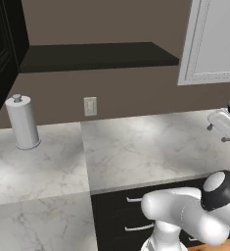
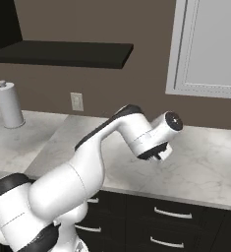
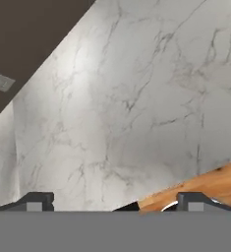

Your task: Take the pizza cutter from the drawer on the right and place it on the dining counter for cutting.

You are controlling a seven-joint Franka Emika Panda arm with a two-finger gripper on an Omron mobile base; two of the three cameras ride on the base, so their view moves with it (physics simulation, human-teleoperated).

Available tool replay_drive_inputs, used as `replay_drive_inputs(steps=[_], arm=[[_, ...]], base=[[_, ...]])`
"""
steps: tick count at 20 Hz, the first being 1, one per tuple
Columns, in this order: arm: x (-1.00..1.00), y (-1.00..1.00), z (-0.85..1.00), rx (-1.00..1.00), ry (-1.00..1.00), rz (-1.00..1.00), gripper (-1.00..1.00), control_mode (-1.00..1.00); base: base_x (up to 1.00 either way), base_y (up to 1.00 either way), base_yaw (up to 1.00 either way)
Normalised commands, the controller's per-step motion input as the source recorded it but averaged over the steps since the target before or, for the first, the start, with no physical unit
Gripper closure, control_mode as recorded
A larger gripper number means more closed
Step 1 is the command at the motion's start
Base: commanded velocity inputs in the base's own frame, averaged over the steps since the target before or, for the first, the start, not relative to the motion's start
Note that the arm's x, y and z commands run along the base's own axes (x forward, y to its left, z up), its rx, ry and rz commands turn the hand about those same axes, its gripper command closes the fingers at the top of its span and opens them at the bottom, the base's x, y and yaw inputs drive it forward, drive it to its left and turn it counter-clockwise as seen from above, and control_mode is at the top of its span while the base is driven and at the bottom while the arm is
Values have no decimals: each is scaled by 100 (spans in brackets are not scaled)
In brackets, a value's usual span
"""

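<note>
My gripper [image 3: 118, 204] stands open, its two dark fingertips [image 3: 36, 201] far apart with nothing between them. It hangs over a white marble worktop [image 3: 136, 98] with a brown socketed wall behind, near the worktop's front edge [image 2: 158, 155]. The hand also shows at the right edge of the left base view [image 1: 224, 127]. Below that front edge lies the wooden inside of the open drawer [image 3: 205, 184], also seen low right [image 1: 219, 245]. A thin silvery arc [image 3: 169, 204] sits at the wood beside the right fingertip; I cannot tell whether it is the pizza cutter. The dining counter is out of view.
A white paper towel roll [image 1: 22, 122] [image 2: 8, 104] stands at the worktop's far left. A wall socket [image 1: 90, 106] [image 2: 76, 101], a black shelf [image 1: 97, 55] and a white window frame [image 2: 205, 49] line the wall. Shut black drawer fronts [image 2: 171, 214] run below the worktop.
</note>
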Motion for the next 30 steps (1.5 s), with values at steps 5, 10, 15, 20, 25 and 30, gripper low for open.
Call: replay_drive_inputs(steps=[5,10,15,20,25,30], arm=[[0,-48,-59,17,-4,-18,-100,-100],[0,-42,-51,14,-3,-16,-100,-100],[-8,-34,-46,10,-1,-14,-100,-100],[-13,-32,-46,8,-1,-12,-100,-100],[-16,-28,-51,8,-1,-13,-100,-100],[-2,-34,-63,15,0,-17,-100,-100]], base=[[0,0,0],[0,0,0],[0,0,0],[0,0,0],[0,0,0],[0,0,0]])
